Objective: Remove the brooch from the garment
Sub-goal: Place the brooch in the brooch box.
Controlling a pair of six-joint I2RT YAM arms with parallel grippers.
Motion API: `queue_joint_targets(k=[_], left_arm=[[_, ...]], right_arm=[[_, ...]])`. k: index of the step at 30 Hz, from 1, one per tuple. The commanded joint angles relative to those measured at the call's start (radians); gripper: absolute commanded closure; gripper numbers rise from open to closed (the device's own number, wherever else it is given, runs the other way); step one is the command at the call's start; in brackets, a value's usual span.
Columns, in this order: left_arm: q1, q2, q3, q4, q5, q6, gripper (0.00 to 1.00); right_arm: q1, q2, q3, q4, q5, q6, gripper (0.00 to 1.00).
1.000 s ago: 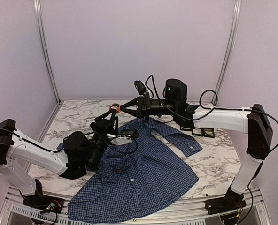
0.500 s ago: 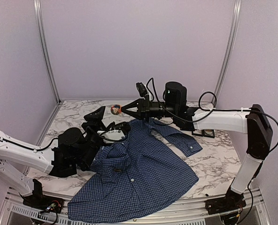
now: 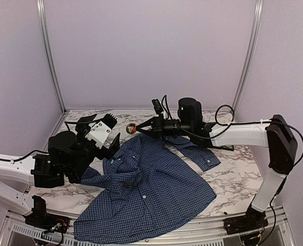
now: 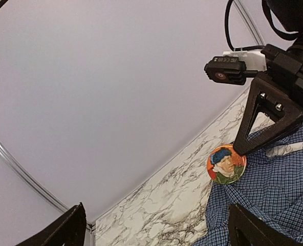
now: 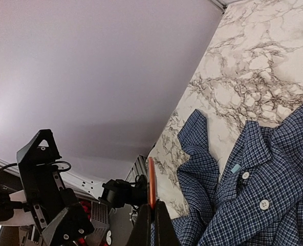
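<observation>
On marbled tabletop [image 3: 233,179], lilac walls [image 3: 151,51], checked shirt [image 3: 156,189] spread, right pincer [image 3: 137,127] gripping brooch [image 4: 226,164], left pincer [image 3: 98,122] wide.

1. A plain lilac back wall [image 3: 151,51] fills the upper half of the top view, evenly lit.
2. An aluminium post [image 3: 51,56] slants down it at upper left, with another at upper right.
3. A white, grey-veined marble table top [image 3: 233,179] covers the lower half.
4. A metal rail [image 3: 202,237] edges the bottom.

No text or number can be read anywhere. The brooch [image 4: 226,164] shows only a painted face, and tiny white marks on the camera [image 4: 227,69] are illegible.
</observation>
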Motion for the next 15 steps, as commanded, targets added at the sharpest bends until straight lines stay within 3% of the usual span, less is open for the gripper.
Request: queue_joint_targets(k=[1,15], left_arm=[[0.002,-0.056,0.019,-0.105,0.038,-0.230,0.01],[0.142,-0.053,0.101,-0.343,0.168,-0.667,0.01]], right_arm=[[-0.020,-0.039,-0.034,-0.030,0.053,-0.044,1.00],[-0.199,-0.167,-0.282,-0.029,0.111,-0.060,1.00]])
